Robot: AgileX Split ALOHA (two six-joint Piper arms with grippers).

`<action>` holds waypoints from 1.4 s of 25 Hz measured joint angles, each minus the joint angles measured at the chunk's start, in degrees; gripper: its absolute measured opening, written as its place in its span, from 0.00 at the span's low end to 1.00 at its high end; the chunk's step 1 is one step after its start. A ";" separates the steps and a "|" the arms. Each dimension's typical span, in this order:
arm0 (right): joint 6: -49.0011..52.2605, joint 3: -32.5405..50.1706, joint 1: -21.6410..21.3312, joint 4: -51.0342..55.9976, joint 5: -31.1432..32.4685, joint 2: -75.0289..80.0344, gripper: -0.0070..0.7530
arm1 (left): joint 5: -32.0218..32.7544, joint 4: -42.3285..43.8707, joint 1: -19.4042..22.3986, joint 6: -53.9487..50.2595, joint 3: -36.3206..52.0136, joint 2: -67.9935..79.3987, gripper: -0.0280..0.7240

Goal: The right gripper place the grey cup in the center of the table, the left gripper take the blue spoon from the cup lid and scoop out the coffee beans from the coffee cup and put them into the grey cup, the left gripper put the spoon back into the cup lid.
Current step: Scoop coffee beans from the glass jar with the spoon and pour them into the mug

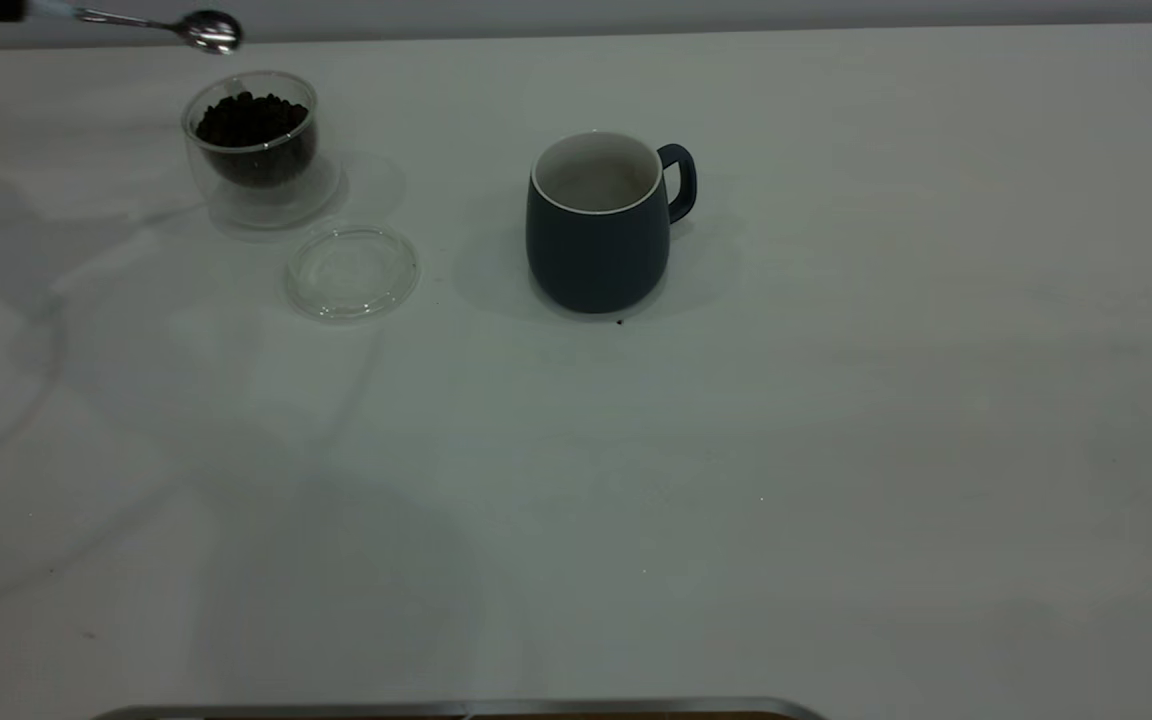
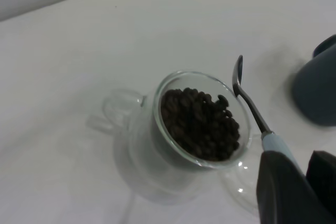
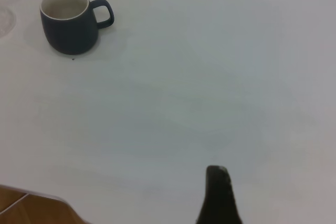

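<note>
Left gripper [image 2: 294,182] pinches spoon [image 1: 151,23] handle, above beans [image 1: 254,120]
Spoon light, stiff, slippery; glass cup [image 1: 254,140] fragile; right gripper's [image 3: 218,198] fingers: cannot tell

Blue spoon [image 1: 151,24] above coffee cup [image 1: 254,140], grey cup [image 1: 600,224] upright

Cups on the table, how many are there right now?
2. The coffee cup with coffee beans stands far left; the grey cup stands near the table's center, empty.

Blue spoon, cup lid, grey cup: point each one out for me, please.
blue spoon [image 1: 210,30], exterior view, on its metal bowl.
cup lid [image 1: 351,271], exterior view, on the clear disc's middle.
grey cup [image 1: 596,250], exterior view, on its dark outer wall.
</note>
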 joint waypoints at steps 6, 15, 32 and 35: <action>0.00 0.00 0.00 0.00 0.00 0.00 0.79 | -6.92 2.04 -3.32 1.48 0.00 0.21 0.21; 0.00 0.00 0.00 0.00 0.00 0.00 0.79 | -9.70 2.03 -4.06 2.83 0.00 0.26 0.21; 0.00 0.00 0.00 0.00 0.00 0.00 0.79 | -10.36 -0.94 -4.06 -2.93 0.00 5.38 0.21; 0.00 0.00 0.00 0.00 0.00 0.00 0.79 | -10.47 -1.21 -4.06 -8.85 0.00 5.38 0.21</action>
